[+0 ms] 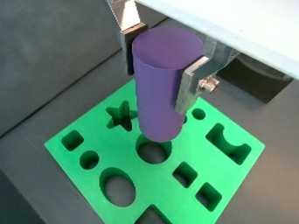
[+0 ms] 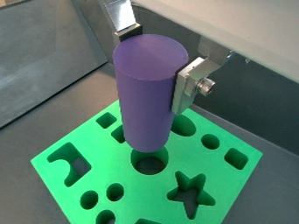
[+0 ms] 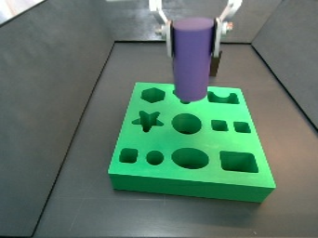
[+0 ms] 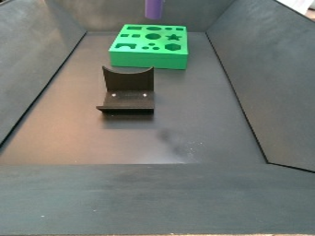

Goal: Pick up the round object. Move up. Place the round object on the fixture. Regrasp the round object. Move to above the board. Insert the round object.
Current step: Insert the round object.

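Floor (image 4: 185,138): flat dark grey, matte, w/ a faint pale smudge near the middle in a side view. It fills the base of a tray-like enclosure. Dark grey walls slope up & outward on every side: left wall (image 4: 31,83), right wall (image 4: 264,83), a low front lip (image 4: 147,198) across the near edge. In a side view the back wall (image 3: 125,20) looks lighter, w/ a soft sheen; side panels (image 3: 50,102) angle away from the floor. Light is even, diffuse, no hard shadows. A pale strip shows at 1 upper corner (image 4: 301,7). The claw (image 3: 192,37) hangs at the far end of the enclosure.
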